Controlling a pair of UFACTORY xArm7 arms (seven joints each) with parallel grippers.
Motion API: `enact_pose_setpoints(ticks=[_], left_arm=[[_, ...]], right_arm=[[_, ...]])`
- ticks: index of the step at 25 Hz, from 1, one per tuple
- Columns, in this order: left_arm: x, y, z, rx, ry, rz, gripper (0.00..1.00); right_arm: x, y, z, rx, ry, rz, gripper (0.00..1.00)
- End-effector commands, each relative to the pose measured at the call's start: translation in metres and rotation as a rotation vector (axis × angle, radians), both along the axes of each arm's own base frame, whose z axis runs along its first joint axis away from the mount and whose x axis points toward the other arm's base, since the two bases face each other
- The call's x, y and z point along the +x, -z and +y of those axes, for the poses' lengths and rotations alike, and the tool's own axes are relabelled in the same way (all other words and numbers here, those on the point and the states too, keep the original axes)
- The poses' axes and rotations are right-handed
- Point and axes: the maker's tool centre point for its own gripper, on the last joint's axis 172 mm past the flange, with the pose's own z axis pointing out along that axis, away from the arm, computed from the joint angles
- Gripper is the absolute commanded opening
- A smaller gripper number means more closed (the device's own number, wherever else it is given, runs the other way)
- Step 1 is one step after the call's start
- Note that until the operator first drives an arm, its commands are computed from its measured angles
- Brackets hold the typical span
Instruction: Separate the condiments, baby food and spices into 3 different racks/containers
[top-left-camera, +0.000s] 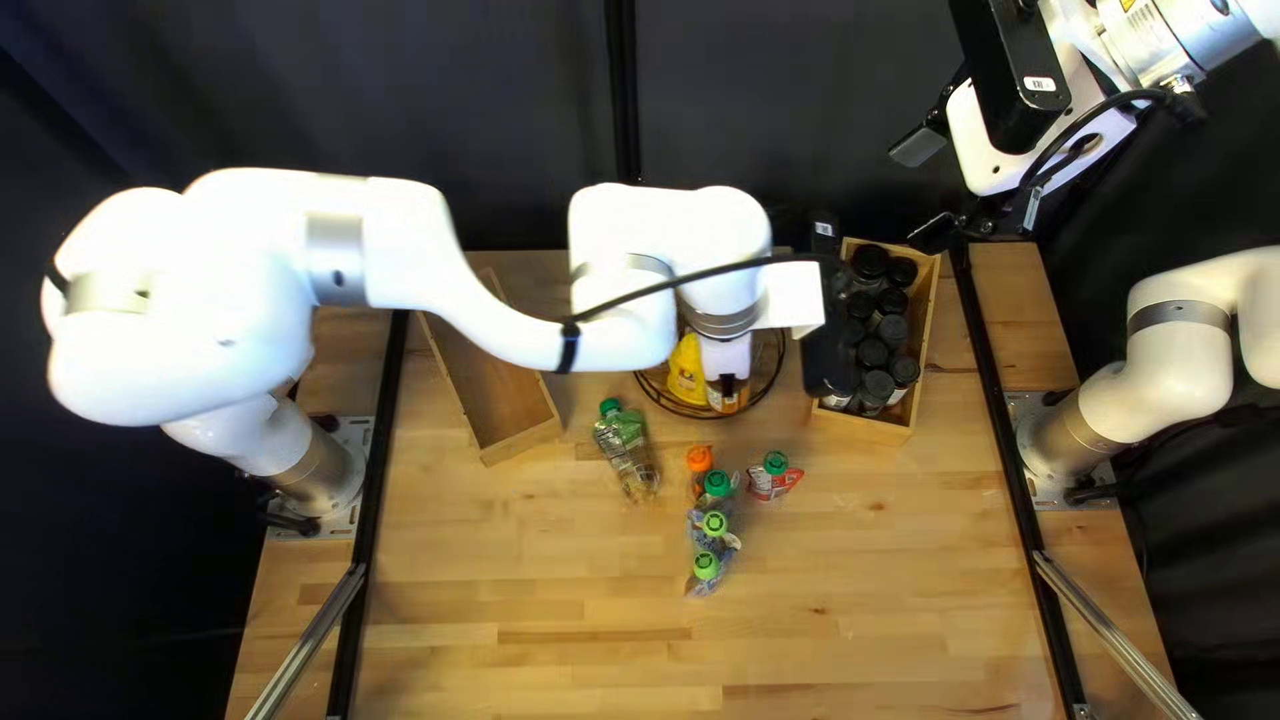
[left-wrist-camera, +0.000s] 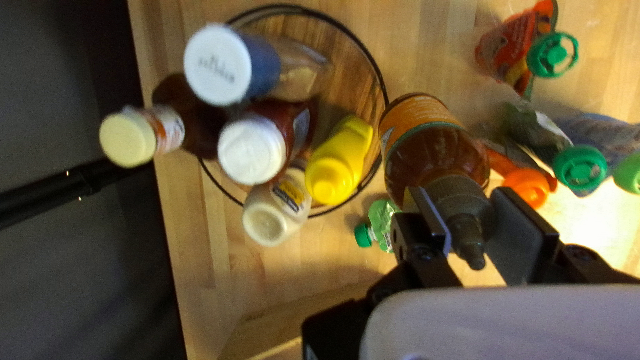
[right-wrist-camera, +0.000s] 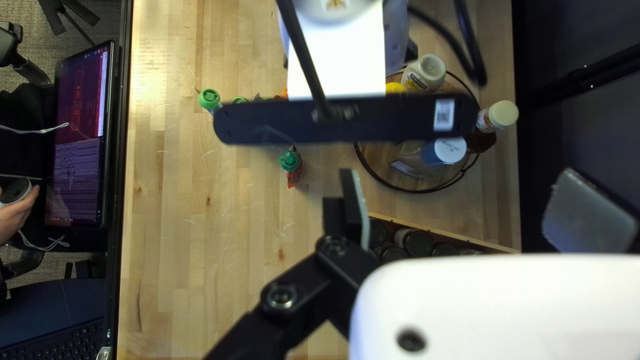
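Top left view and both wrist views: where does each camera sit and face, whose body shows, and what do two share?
Top left view: above the table's near edge, slanting toward its far edge; left arm and right arm show.
Left wrist view: on left arm, looking down along left gripper at orange-labelled bottle and round rack.
Right wrist view: on right arm, looking down along right gripper; left arm, person's hand show.
Both wrist views share the round rack.
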Motion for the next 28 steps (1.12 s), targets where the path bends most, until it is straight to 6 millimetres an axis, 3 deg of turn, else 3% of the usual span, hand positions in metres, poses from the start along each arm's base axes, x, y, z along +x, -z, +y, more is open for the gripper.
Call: enact_pose_setpoints(ticks=[1,11,24,26,27,28], left_arm=[[0.006,0.014,0.009,0.003,0.003,0.006,0.00],[-0.001,0.040,0.036,0.057,-0.041,0.043,0.00],[0.001,0.063,0.041,0.059,-0.066,0.062,0.02],[0.000,0.064,0.039,0.054,-0.066,0.066,0.11],[-0.001,0.064,0.038,0.051,-0.064,0.068,0.42],[-0.001,0.063,0.037,0.049,-0.063,0.070,0.56]], right_arm=[[0.000,0.000,0.000,0.000,0.000,0.000,1.00],[0.000,0.000,0.000,0.000,0.000,0.000,1.00],[0.000,0.000,0.000,0.000,0.000,0.000,1.00],[0.000,0.000,0.000,0.000,0.000,0.000,1.00],[0.000,0.000,0.000,0.000,0.000,0.000,1.00],[0.000,0.000,0.000,0.000,0.000,0.000,1.00]])
